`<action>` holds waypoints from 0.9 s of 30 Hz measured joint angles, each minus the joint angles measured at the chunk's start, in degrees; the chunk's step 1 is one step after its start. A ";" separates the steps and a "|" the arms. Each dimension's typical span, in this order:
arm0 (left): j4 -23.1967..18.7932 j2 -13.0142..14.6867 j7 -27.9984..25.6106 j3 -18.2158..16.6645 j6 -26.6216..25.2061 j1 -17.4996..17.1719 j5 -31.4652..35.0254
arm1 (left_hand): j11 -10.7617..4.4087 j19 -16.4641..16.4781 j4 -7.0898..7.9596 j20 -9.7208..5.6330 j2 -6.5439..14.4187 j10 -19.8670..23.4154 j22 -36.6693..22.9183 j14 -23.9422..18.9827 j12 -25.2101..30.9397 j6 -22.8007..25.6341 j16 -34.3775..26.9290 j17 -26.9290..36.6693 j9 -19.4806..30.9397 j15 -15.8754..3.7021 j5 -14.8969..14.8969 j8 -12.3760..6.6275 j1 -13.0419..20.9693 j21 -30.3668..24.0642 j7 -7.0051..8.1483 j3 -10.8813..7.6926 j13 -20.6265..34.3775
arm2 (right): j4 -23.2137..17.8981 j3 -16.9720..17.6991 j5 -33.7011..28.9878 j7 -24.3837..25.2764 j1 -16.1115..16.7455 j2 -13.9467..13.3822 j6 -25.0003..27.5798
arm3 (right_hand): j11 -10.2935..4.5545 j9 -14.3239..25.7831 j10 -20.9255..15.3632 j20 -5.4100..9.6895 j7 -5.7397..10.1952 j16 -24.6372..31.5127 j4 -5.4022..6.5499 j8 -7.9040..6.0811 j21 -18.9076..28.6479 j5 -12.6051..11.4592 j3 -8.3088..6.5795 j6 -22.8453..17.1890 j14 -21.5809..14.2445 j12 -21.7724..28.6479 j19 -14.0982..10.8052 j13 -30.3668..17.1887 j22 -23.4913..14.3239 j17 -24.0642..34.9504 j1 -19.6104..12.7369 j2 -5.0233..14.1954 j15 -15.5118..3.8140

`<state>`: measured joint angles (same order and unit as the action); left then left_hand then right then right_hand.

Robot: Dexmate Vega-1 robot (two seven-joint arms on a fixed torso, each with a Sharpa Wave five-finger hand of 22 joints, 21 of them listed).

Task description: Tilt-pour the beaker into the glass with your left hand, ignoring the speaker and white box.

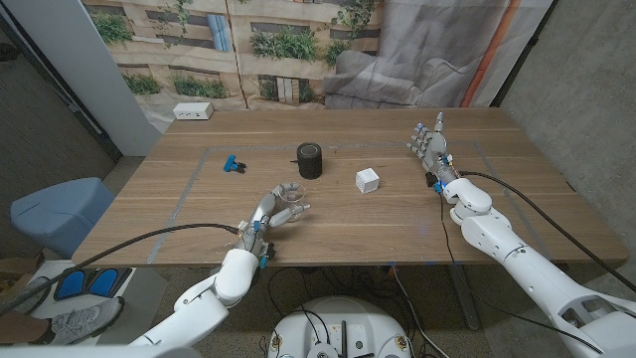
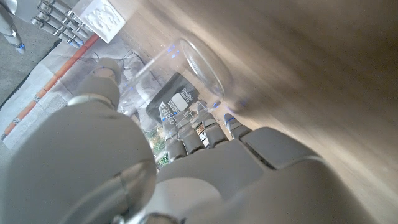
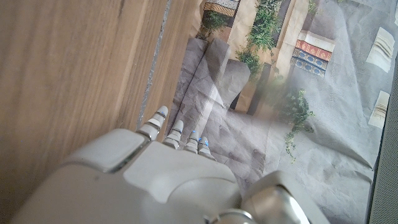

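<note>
We see the left hand point(image 1: 270, 215) at the near middle of the table point(image 1: 179, 224), fingers curled around a clear beaker point(image 1: 289, 192); the left wrist view shows the beaker point(image 2: 186, 68) upright, its rim facing up. We cannot make out a separate glass. The speaker point(image 1: 309, 159) stands just beyond, the white box point(image 1: 367, 180) to its right, a blue clip point(image 1: 233, 163) to the far left. Right hand point(image 1: 429, 147) stands on edge at the right, fingers spread, holding nothing.

Handling, our judgement: thin, rigid, light, smooth, hence slippery and breakable. Best held around the mid-wall, below the rim, with moderate squeeze.
</note>
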<state>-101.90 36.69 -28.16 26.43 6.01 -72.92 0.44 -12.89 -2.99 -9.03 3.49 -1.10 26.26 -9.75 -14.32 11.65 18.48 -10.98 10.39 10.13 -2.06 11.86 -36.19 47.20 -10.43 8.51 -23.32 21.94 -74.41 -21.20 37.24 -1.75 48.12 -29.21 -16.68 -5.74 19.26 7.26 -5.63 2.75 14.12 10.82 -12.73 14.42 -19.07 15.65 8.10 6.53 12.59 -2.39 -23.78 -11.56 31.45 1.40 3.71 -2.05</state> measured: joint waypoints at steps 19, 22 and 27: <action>0.84 -0.14 0.29 0.23 0.31 0.16 -1.84 | 0.40 -0.30 -0.56 -0.33 1.20 -1.84 0.00 0.31 -0.22 -1.50 0.00 -0.28 0.00 -0.31 0.00 2.93 -2.51 0.00 0.11 -0.40 -1.46 | 0.01 -0.01 0.00 -0.01 -0.02 0.03 0.00 | 0.00 0.00 0.00 0.00 0.00 0.00 0.00 0.00 0.00 0.00 0.00 0.00 0.00 0.00 0.00 0.00 0.00 0.00 0.00 0.00 0.00; 0.90 -0.09 0.38 0.23 0.38 0.16 -2.01 | 0.66 -0.30 -0.91 -0.34 1.23 -2.10 0.01 0.75 -0.22 -1.70 0.00 -0.27 0.01 -0.13 0.00 3.41 -2.53 0.00 0.32 -0.44 -1.71 | 0.01 -0.01 0.00 -0.01 -0.02 0.03 0.00 | 0.00 0.00 0.00 0.00 0.00 0.00 0.00 0.00 0.00 0.00 0.00 0.00 0.00 0.00 0.00 0.00 0.00 0.00 0.00 0.00 0.00; 1.04 0.12 0.80 0.23 0.63 0.17 -2.60 | 0.70 -0.58 -1.18 -0.65 1.81 -2.97 0.16 1.02 -0.26 -2.21 0.00 -0.27 0.01 -0.22 0.00 4.69 -3.11 0.00 0.84 -0.24 -2.42 | 0.01 -0.01 -0.01 -0.01 -0.02 0.03 0.00 | 0.00 0.00 0.00 0.00 0.00 0.00 0.00 0.00 0.00 0.00 0.00 0.00 0.00 0.00 0.00 0.00 0.00 0.00 0.00 0.00 0.00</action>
<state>-100.86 36.81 -27.37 26.67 6.64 -72.75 -2.16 -12.19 -3.57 -10.20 2.84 0.71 23.28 -9.59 -13.30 11.38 16.27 -10.98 10.12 10.13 -2.28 11.86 -31.49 44.09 -10.43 9.35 -23.56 19.52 -74.41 -21.21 37.23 -1.76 48.10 -29.19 -16.67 -5.73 19.26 7.26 -5.63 2.75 14.12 10.82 -12.73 14.42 -19.07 15.65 8.10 6.53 12.59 -2.39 -23.77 -11.56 31.45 1.40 3.71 -2.05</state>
